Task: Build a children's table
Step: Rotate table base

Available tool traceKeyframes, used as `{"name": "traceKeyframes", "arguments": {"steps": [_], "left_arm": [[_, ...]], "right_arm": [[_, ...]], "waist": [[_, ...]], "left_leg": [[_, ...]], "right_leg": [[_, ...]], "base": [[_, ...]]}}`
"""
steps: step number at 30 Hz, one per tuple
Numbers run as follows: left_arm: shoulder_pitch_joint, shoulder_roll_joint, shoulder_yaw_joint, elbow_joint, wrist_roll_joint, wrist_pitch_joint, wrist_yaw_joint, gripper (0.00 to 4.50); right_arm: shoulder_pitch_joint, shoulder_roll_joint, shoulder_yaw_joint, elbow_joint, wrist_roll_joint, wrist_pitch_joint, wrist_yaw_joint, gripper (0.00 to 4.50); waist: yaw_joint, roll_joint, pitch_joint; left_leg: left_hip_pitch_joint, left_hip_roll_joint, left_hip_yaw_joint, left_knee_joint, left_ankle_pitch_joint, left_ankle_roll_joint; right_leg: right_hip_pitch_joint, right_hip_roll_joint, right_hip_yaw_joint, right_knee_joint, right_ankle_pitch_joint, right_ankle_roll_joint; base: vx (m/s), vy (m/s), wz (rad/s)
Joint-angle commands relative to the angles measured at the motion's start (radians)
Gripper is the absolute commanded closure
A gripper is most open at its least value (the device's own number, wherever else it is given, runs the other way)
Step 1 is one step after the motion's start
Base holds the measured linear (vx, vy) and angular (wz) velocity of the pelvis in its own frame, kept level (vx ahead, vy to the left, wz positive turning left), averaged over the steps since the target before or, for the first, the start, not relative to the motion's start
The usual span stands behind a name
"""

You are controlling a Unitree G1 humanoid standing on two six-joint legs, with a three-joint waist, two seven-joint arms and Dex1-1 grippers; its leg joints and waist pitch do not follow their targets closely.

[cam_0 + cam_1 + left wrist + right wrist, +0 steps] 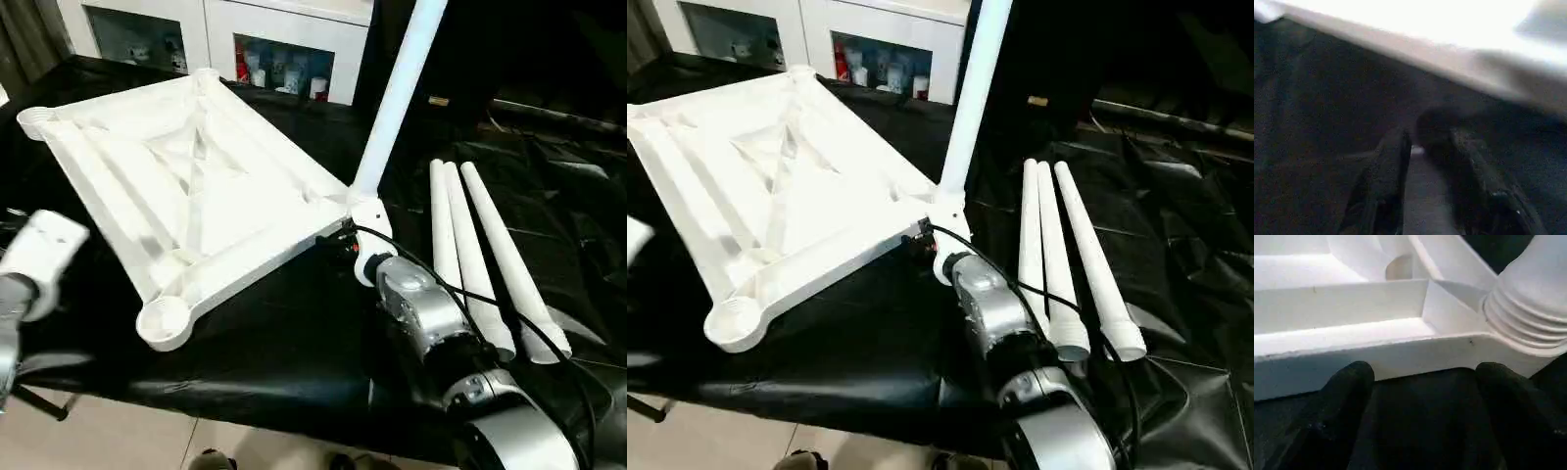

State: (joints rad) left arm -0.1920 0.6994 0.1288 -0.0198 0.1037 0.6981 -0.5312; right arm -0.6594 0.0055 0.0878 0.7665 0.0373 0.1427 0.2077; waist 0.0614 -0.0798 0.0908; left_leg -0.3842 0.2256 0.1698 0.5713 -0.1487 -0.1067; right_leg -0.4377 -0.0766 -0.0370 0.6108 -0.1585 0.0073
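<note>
The children's table top (196, 166) lies upside down on a black-covered bench, ribbed underside up. One white leg (397, 98) stands tilted in the near right corner socket, and its threaded base (1528, 308) shows in the right wrist view. Three more legs (475, 255) lie side by side to the right. My right gripper (1425, 377) is open at the top's edge just beside that socket, its black fingers (1347, 387) apart with nothing between them. My left gripper (1430, 142) hangs open below the top's white edge (1449, 54) at the left, holding nothing.
The near left corner socket (164, 318) has no leg in it and sits close to the bench's front edge. A white cabinet with glass-fronted shelves (284, 59) stands behind the bench. The black cover (284, 343) is wrinkled at the right, past the lying legs.
</note>
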Motion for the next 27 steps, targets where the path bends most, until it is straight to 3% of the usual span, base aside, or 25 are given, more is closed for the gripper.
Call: {"name": "traceKeyframes", "arguments": {"steps": [1, 3, 4, 6, 8, 9, 10, 12, 13, 15, 18, 21, 23, 26, 27], "left_arm": [[-0.004, -0.035, -0.048, -0.064, -0.064, 0.040, -0.038, 2.95], [-0.019, -0.069, -0.065, -0.081, -0.085, 0.047, -0.041, 2.95], [-0.039, -0.103, -0.082, -0.088, -0.089, 0.049, -0.049, 2.95], [-0.061, -0.133, -0.098, -0.072, -0.083, 0.040, -0.050, 2.95], [-0.072, -0.148, -0.109, -0.060, -0.080, 0.033, -0.050, 2.95], [-0.086, -0.170, -0.131, -0.040, -0.069, 0.016, -0.040, 2.95], [-0.094, -0.184, -0.142, -0.029, -0.063, 0.006, -0.034, 2.95], [-0.115, -0.214, -0.182, -0.003, -0.049, -0.011, 0.002, 2.95], [-0.130, -0.232, -0.197, 0.022, -0.038, -0.032, 0.030, 2.95], [-0.159, -0.260, -0.204, 0.081, -0.004, -0.101, 0.095, 2.95], [-0.169, -0.268, -0.205, 0.105, 0.013, -0.140, 0.119, 2.95], [-0.176, -0.267, -0.193, 0.108, 0.017, -0.192, 0.135, 2.89], [-0.161, -0.255, -0.182, 0.034, -0.023, -0.178, 0.072, 2.86], [-0.146, -0.240, -0.184, -0.017, -0.061, -0.178, 0.012, 2.86], [-0.135, -0.227, -0.186, -0.052, -0.090, -0.182, -0.030, 2.86]], "right_arm": [[0.008, -0.007, -0.018, -0.048, 0.012, -0.010, -0.005, 0.78], [0.035, -0.014, -0.018, -0.115, 0.015, 0.026, 0.003, 0.78], [0.067, -0.030, -0.017, -0.201, 0.013, 0.082, 0.009, 0.78], [0.091, -0.044, -0.023, -0.276, 0.020, 0.142, 0.018, 0.78], [0.104, -0.052, -0.025, -0.325, 0.024, 0.185, 0.015, 0.78], [0.124, -0.068, -0.028, -0.406, 0.025, 0.262, 0.006, 0.78], [0.135, -0.078, -0.029, -0.455, 0.028, 0.314, 0.006, 0.78], [0.169, -0.108, -0.037, -0.605, 0.052, 0.445, 0.016, 0.78], [0.186, -0.121, -0.048, -0.681, 0.063, 0.514, 0.014, 0.78], [0.208, -0.139, -0.073, -0.787, 0.049, 0.614, -0.014, 0.78], [0.217, -0.148, -0.079, -0.826, 0.030, 0.655, -0.026, 0.78], [0.225, -0.156, -0.125, -0.878, 0.026, 0.742, -0.058, 0.61], [0.218, -0.167, -0.171, -0.921, 0.023, 0.843, -0.091, 0.44], [0.211, -0.170, -0.195, -0.945, 0.019, 0.902, -0.114, 0.18], [0.206, -0.174, -0.209, -0.971, 0.015, 0.969, -0.125, 0.01]], "waist": [[-0.003, 0.038, -0.072], [-0.001, 0.036, -0.076], [-0.001, 0.038, -0.076], [0.001, 0.036, -0.077], [0.002, 0.041, -0.082], [-0.002, 0.037, -0.081], [0.001, 0.043, -0.085], [0.003, 0.040, -0.083], [0.005, 0.050, -0.089], [0.004, 0.044, -0.091], [0.004, 0.044, -0.091], [0.001, 0.046, -0.091], [-0.001, 0.047, -0.090], [-0.001, 0.045, -0.087], [0.000, 0.043, -0.088]], "left_leg": [[0.027, -0.007, 0.014, -0.067, -0.325, -0.054], [0.026, -0.009, 0.014, -0.064, -0.308, -0.049], [0.024, -0.012, 0.014, -0.066, -0.298, -0.047], [0.026, -0.011, 0.015, -0.064, -0.290, -0.044], [0.023, -0.012, 0.012, -0.064, -0.277, -0.050], [0.019, -0.014, 0.011, -0.064, -0.276, -0.051], [0.025, -0.014, 0.012, -0.060, -0.269, -0.052], [0.022, -0.016, 0.011, -0.060, -0.245, -0.047], [0.025, -0.014, 0.009, -0.058, -0.240, -0.049], [0.020, -0.017, 0.010, -0.056, -0.218, -0.045], [0.019, -0.018, 0.010, -0.056, -0.238, -0.052], [0.024, -0.017, 0.009, -0.055, -0.266, -0.061], [0.024, -0.017, 0.009, -0.055, -0.267, -0.063], [0.024, -0.016, 0.009, -0.055, -0.264, -0.067], [0.026, -0.016, 0.010, -0.054, -0.255, -0.066]], "right_leg": [[0.042, -0.027, 0.029, -0.057, -0.202, -0.182], [0.044, -0.025, 0.028, -0.057, -0.185, -0.168], [0.051, -0.020, 0.028, -0.059, -0.182, -0.159], [0.048, -0.020, 0.028, -0.058, -0.170, -0.155], [0.055, -0.020, 0.027, -0.056, -0.156, -0.150], [0.057, -0.020, 0.026, -0.056, -0.163, -0.148], [0.056, -0.018, 0.027, -0.058, -0.150, -0.141], [0.062, -0.015, 0.028, -0.055, -0.126, -0.136], [0.061, -0.019, 0.028, -0.051, -0.111, -0.137], [0.066, -0.017, 0.028, -0.052, -0.096, -0.135], [0.064, -0.020, 0.028, -0.059, -0.154, -0.125], [0.059, -0.020, 0.028, -0.065, -0.211, -0.115], [0.057, -0.018, 0.028, -0.063, -0.206, -0.120], [0.056, -0.019, 0.027, -0.060, -0.199, -0.127], [0.056, -0.018, 0.027, -0.057, -0.202, -0.127]], "base": [[0.000, 0.000, 0.00], [0.000, 0.000, 0.00], [0.000, 0.000, 0.00], [0.000, 0.000, 0.00], [0.000, 0.000, 0.00], [0.000, 0.000, 0.00], [0.000, 0.000, 0.00], [0.000, 0.000, 0.00], [0.000, 0.000, 0.00], [0.000, 0.000, 0.00], [0.000, 0.000, 0.00], [0.000, 0.000, 0.00], [0.000, 0.000, 0.00], [0.000, 0.000, 0.00], [0.000, 0.000, 0.00]]}}
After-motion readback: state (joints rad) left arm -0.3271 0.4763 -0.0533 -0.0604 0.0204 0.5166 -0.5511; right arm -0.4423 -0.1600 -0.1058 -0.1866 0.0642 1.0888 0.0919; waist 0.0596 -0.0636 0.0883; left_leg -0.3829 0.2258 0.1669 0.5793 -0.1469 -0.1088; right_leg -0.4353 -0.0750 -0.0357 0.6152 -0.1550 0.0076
